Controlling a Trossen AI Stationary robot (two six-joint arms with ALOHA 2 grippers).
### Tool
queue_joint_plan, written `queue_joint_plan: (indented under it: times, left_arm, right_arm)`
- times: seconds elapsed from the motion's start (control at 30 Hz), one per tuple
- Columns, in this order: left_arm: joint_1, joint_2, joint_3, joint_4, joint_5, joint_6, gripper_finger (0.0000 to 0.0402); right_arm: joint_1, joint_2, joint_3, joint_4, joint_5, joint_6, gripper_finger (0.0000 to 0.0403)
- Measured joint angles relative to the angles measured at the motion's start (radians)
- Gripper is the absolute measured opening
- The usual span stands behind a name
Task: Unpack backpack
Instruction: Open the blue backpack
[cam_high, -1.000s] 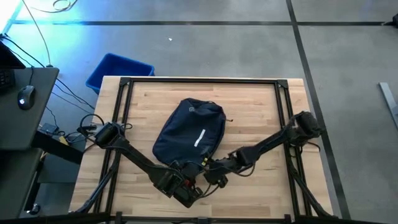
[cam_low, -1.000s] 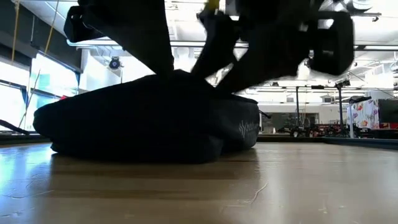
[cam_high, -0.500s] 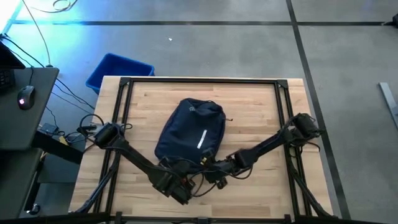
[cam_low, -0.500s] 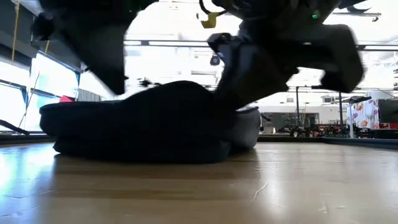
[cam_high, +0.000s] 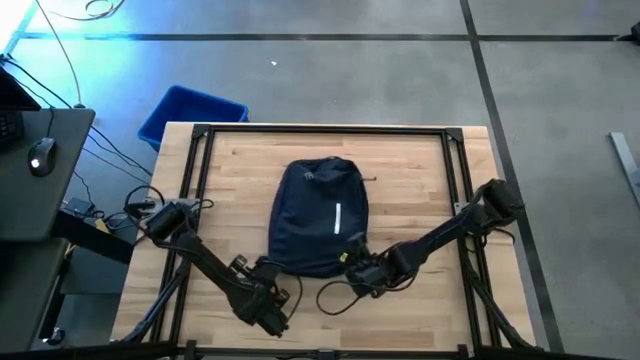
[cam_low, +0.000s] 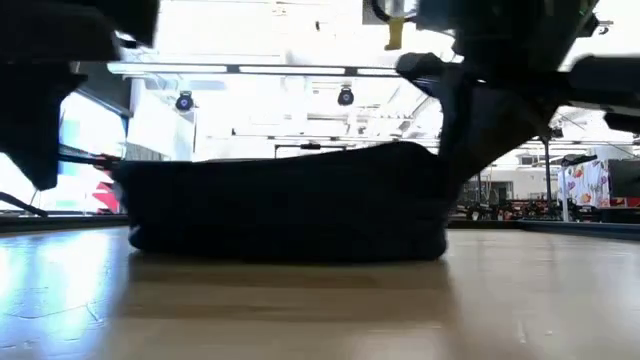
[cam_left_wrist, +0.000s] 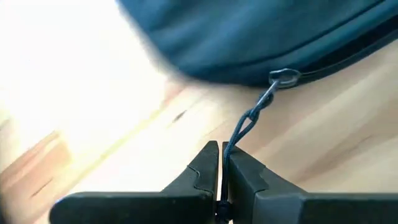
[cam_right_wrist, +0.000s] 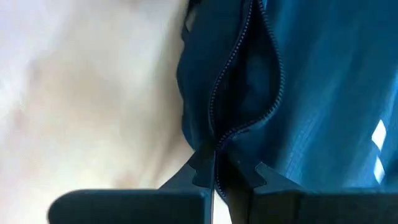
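Observation:
The dark navy backpack (cam_high: 320, 215) lies flat on the wooden table's middle, its long axis running far to near; it also shows in the low view (cam_low: 290, 205). Its zipper (cam_right_wrist: 249, 74) gapes partly open near its near end. My left gripper (cam_left_wrist: 221, 155) is at the backpack's near left corner (cam_high: 268, 275), shut on the zipper's pull cord. My right gripper (cam_right_wrist: 217, 165) is at the backpack's near right corner (cam_high: 352, 262), shut on the backpack beside the zipper. My left gripper pinches the thin pull cord (cam_left_wrist: 233, 143) between its two fingers, near the cord's free end. The cord runs nearly straight to the metal slider (cam_left_wrist: 283, 78) on the backpack's edge. The fingers come from the near left. My right gripper pinches the backpack's fabric at the zipper line (cam_right_wrist: 214, 146), where the two rows of teeth meet below the open gap. The fingers come from the near right, along the zipper. The backpack lies on the table.
A black frame rail (cam_high: 320, 130) runs around the tabletop. A bright blue bin (cam_high: 190, 112) stands on the floor beyond the far left corner. A desk with a mouse (cam_high: 40, 155) is left of the table. A loose cable loop (cam_high: 335, 298) lies near my right gripper.
My left gripper has gone toward the table's left edge with the cord. The backpack has turned about: its near end has swung toward the right while its far end has stayed, so it now lies straight. My right gripper has shifted a little right with it.

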Motion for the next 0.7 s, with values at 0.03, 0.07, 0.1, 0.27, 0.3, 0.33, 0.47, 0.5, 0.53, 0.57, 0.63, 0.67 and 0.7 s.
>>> queue_joint_plan:
  times: [0.03,0.07,0.1,0.27,0.3,0.33,0.47,0.5,0.53,0.57,0.63,0.67,0.7]
  left_arm:
    - [-0.011,-0.01,0.0,-0.002,0.004,-0.012,0.0]
    - [-0.023,-0.023,0.001,0.002,0.0,-0.021,0.0]
    - [-0.032,-0.032,0.008,0.004,-0.008,-0.023,0.0]
    - [-0.042,-0.06,0.084,0.035,-0.125,0.071,0.0]
    - [-0.035,-0.062,0.099,0.049,-0.154,0.106,0.0]
    - [-0.027,-0.062,0.113,0.071,-0.177,0.147,0.0]
    - [0.026,-0.061,0.126,0.245,-0.227,0.318,0.0]
    - [0.04,-0.061,0.126,0.29,-0.231,0.36,0.0]
    - [0.056,-0.061,0.126,0.337,-0.232,0.401,0.0]
    - [0.073,-0.06,0.126,0.378,-0.234,0.442,0.0]
    - [0.103,-0.059,0.126,0.434,-0.235,0.522,0.0]
    - [0.118,-0.059,0.126,0.455,-0.235,0.555,0.0]
    - [0.13,-0.059,0.126,0.474,-0.237,0.584,0.0]
  right_arm:
    - [-0.002,-0.011,-0.007,-0.024,0.013,-0.004,0.0]
    - [-0.007,-0.028,-0.024,-0.029,0.021,-0.008,0.0]
    - [-0.017,-0.047,-0.048,-0.023,0.02,-0.013,0.0]
    - [-0.106,-0.191,-0.256,0.05,-0.019,-0.057,0.0]
    - [-0.129,-0.226,-0.291,0.057,-0.022,-0.062,0.0]
    - [-0.151,-0.263,-0.322,0.061,-0.025,-0.066,0.0]
    - [-0.226,-0.39,-0.377,0.027,-0.011,-0.037,0.0]
    - [-0.241,-0.421,-0.376,0.015,0.002,-0.026,0.0001]
    - [-0.255,-0.448,-0.369,-0.008,0.007,-0.023,0.0004]
    - [-0.265,-0.475,-0.359,-0.025,0.006,-0.022,0.001]
    - [-0.277,-0.529,-0.333,-0.057,-0.025,-0.007,0.003]
    - [-0.279,-0.555,-0.32,-0.061,-0.048,0.004,0.0043]
    - [-0.277,-0.579,-0.307,-0.059,-0.079,0.019,0.0058]
